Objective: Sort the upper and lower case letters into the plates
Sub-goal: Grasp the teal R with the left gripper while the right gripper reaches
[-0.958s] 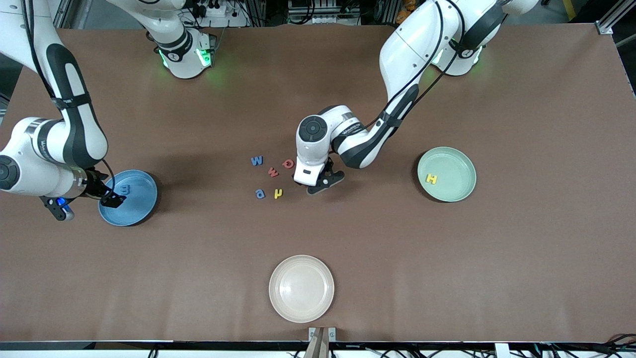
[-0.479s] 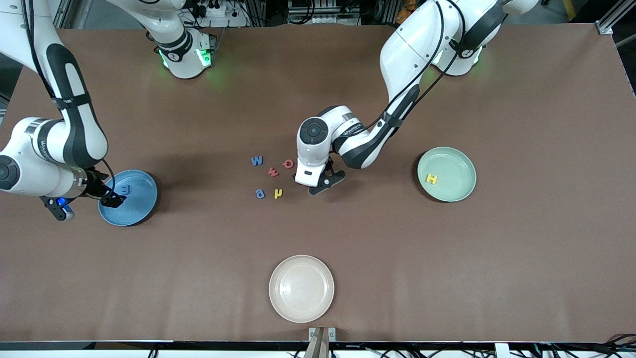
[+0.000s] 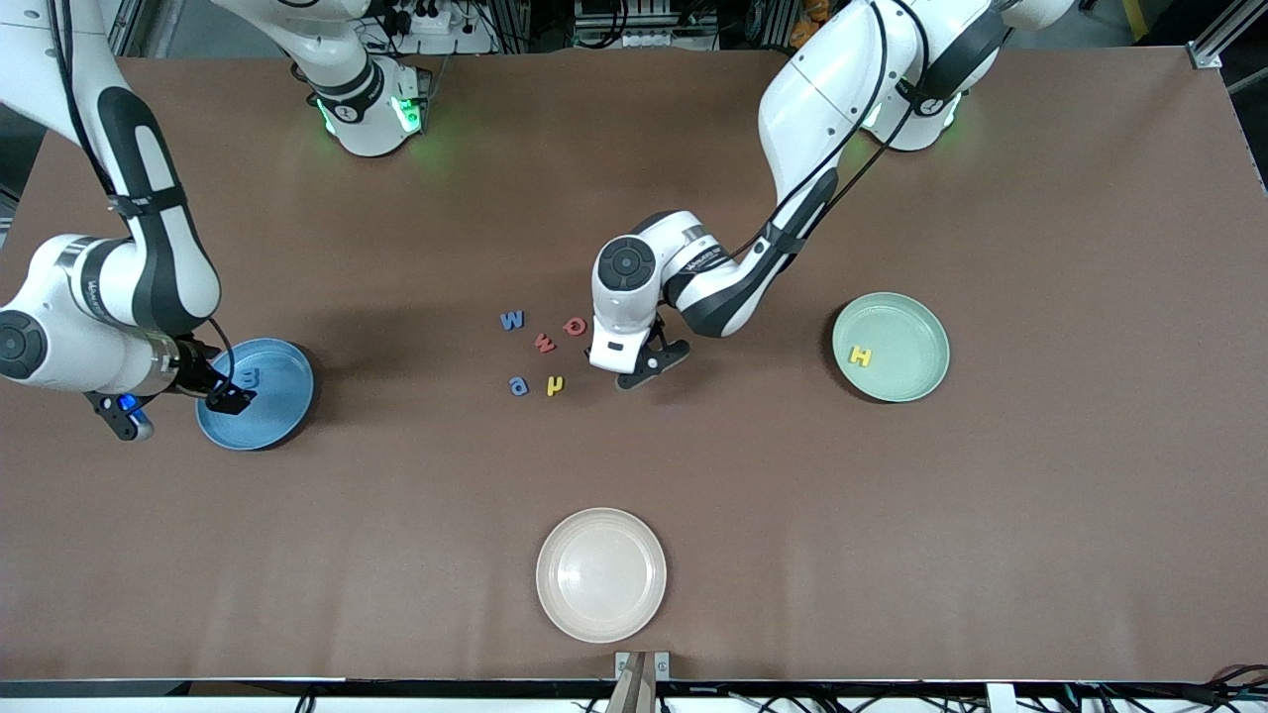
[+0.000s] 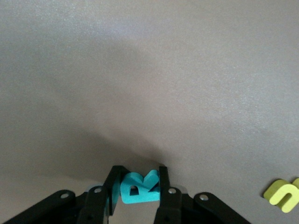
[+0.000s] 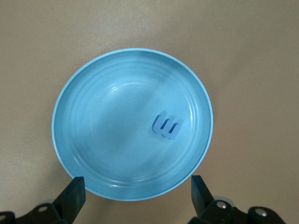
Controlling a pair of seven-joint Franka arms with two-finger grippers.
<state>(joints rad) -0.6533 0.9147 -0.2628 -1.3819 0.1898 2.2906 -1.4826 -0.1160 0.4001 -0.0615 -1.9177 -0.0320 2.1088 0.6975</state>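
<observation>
Left gripper (image 3: 634, 374) down at table level in the middle of the table, fingers (image 4: 113, 186) clamped on the teal R (image 4: 138, 187). R sits between the two fingertips, lying flat, its face toward the wrist camera; hidden under the hand in the front view. Just beside this gripper toward the right arm's end: yellow n-like letter (image 3: 556, 385), then blue e (image 3: 518, 385). Red Q (image 3: 574, 325) and red w (image 3: 545, 343) also close by, blue W (image 3: 512, 320) a bit further out toward the right arm's end. All five lie flat on the table, apart from each other.

Yellow H (image 3: 861, 356) lies flat in the mint green plate (image 3: 916, 381), well apart from the left gripper, toward the left arm's end.

Right gripper (image 3: 220, 394) hangs over the blue plate (image 5: 84, 102), fingers (image 5: 72, 198) spread wide, holding nothing. Blue m (image 5: 166, 126) lies flat in that plate below the hand, off centre, long axis slightly tilted in the wrist view.

Cream-white plate (image 3: 570, 609) sits alone near the front camera, well apart from both hands.
</observation>
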